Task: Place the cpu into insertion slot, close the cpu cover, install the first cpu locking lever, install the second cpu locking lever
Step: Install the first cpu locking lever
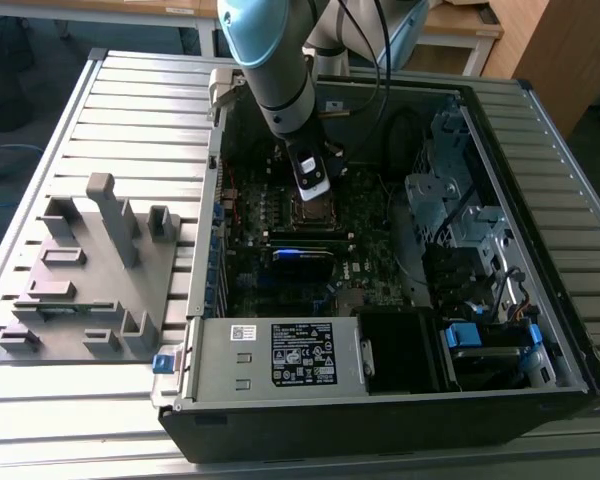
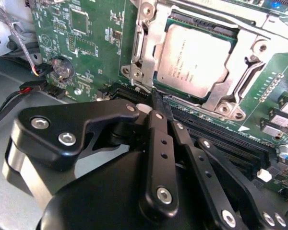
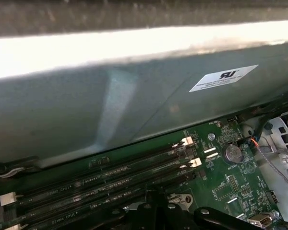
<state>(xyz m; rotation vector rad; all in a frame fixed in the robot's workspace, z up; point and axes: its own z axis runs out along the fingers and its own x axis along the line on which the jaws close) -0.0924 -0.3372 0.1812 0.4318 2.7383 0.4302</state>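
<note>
In the exterior view my own arm point(image 1: 280, 80) covered part of the insertion slot point(image 1: 318, 210). In the second wrist view, the cpu cover point(image 2: 151, 48) ran off the picture's edge, its levers visible.

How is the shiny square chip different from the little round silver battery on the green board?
The cpu is square and large; the coin battery is round and much smaller. The cpu sits inside the cpu cover, a silvery metal frame lying around it; the battery sits in its own small holder on bare green board, with wires close by. Both are silvery, flat, and lie on the same circuit board.
</note>
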